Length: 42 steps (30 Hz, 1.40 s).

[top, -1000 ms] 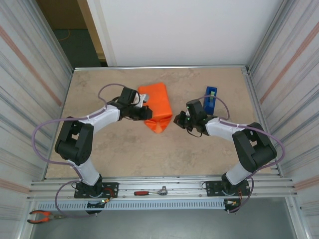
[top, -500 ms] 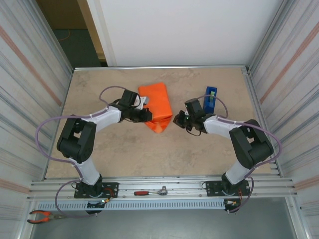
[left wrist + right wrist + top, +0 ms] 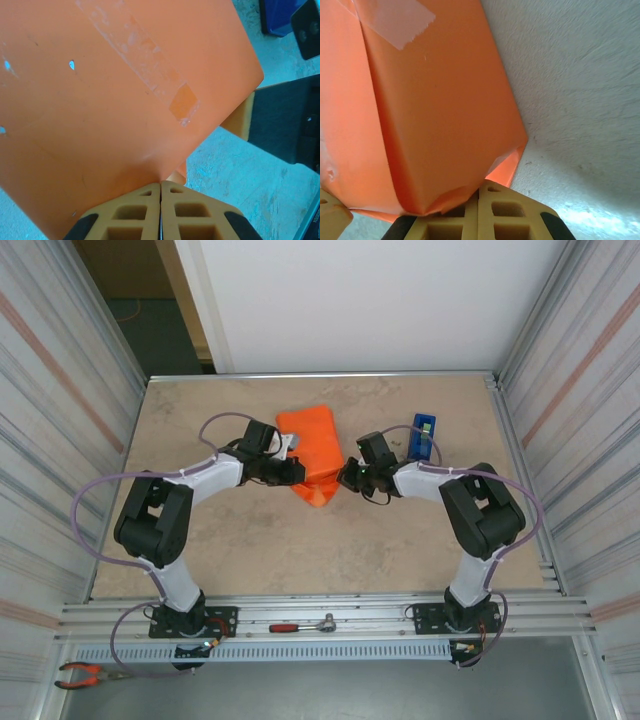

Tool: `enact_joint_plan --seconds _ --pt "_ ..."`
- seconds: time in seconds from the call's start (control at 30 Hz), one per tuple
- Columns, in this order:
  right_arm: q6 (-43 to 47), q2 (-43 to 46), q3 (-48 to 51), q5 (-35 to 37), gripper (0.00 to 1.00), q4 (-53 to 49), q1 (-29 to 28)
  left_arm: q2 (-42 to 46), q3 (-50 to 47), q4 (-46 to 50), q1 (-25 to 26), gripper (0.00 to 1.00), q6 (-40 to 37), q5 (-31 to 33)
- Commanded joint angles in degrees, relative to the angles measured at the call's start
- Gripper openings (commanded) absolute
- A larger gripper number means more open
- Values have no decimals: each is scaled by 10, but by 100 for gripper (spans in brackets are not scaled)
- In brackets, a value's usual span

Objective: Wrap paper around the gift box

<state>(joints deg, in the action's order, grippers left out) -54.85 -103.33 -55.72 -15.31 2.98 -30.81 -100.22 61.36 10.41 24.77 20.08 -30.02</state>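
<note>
Mostly wrapped: the orange paper [image 3: 312,445], upper centre of the top view, is folded shut except at the near end, so the box is hidden inside, I judge. A tape strip [image 3: 131,47] holds one seam, and another tape strip [image 3: 395,19] sits upper left in the right wrist view. The left end effector [image 3: 296,472] is clenched, pinching the paper's pointed end flap. The right end effector [image 3: 346,477] is clenched and empty, tips against the paper's lower edge. Likely left: fold and tape that flap. The dispenser [image 3: 422,435] stands on the surface [image 3: 200,410], right of the paper.

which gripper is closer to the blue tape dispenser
Right. The right gripper is between the paper and the blue tape dispenser; the left gripper is on the paper's far side.
</note>
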Motion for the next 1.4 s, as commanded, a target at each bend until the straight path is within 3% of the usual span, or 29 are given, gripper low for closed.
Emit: enact_joint_plan --seconds 0.0,0.23,0.37,0.57,0.73,0.8,1.37 --pt "8 -7 -14 -12 0 4 -8 -8 -5 3 2 9 -13 1" --pt "11 47 31 -5 0 -5 -19 16 24 11 -2 11 -7 -10" --pt "14 78 61 2 0 -7 -29 46 37 7 -16 25 10 -20" --pt "35 94 72 11 0 -21 -33 105 -15 -27 -26 29 59 -12" --pt "53 73 44 -6 0 -29 -32 154 -112 -70 -25 5 109 10" --pt "58 61 31 -13 0 -29 -32 158 -142 -91 -21 0 125 14" --pt "73 -3 2 -60 0 -23 -54 59 -178 -215 63 0 153 60"
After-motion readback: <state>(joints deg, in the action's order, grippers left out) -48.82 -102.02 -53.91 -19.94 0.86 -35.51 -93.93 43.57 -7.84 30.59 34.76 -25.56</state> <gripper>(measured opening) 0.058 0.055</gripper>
